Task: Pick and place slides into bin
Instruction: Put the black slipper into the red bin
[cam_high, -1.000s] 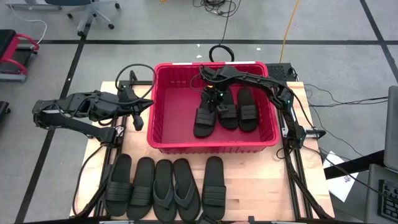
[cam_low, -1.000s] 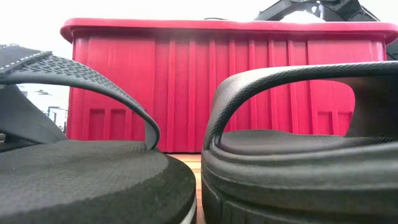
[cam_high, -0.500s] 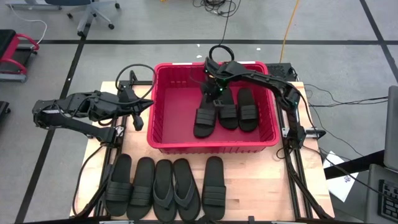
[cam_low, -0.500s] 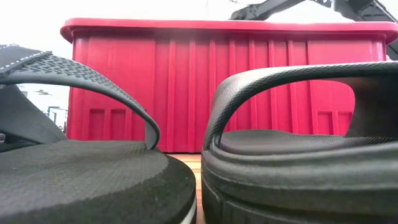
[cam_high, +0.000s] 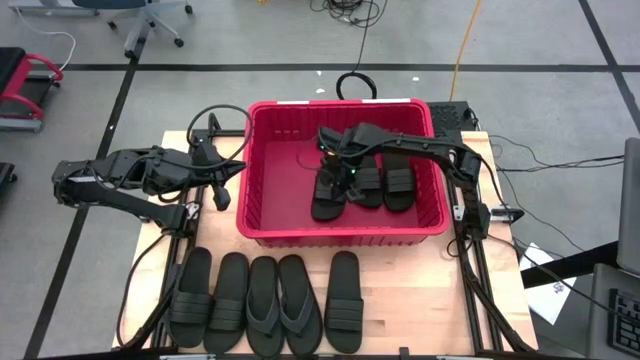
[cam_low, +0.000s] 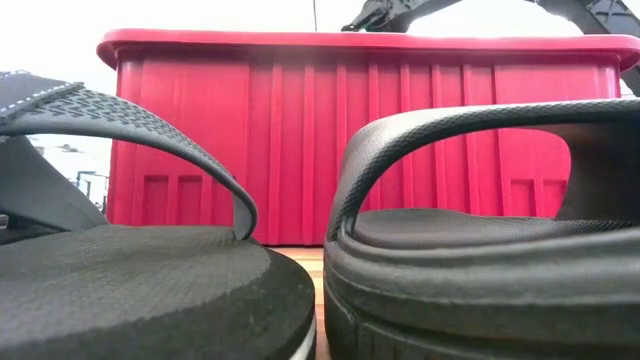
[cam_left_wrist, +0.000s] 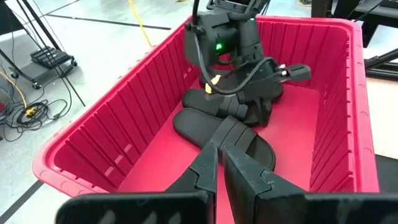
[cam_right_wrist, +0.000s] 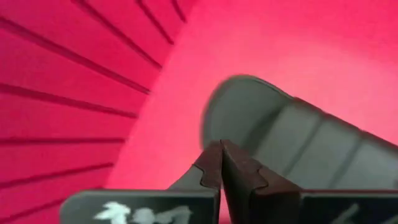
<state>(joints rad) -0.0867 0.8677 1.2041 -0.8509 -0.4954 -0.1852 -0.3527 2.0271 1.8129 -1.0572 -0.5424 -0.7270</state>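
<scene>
We are holding our right gripper (cam_high: 337, 150), shut and empty, inside the bin (cam_high: 262, 225) while five slides (cam_high: 265, 300) are lying lengthwise along the table's near edge, nearer our left gripper (cam_high: 222, 184), nearly shut, empty.

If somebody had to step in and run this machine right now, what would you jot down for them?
Right gripper: shut and empty, inside the bin above the three slides in the bin.
Left gripper: shut, empty, waiting over the table beside the bin's left wall.
Done: three sandals lie in the bin's right half, the leftmost one angled.
Left: five slides on the table in a row in front of the bin, two of them thong flip-flops. The bin's left half has room.
</scene>
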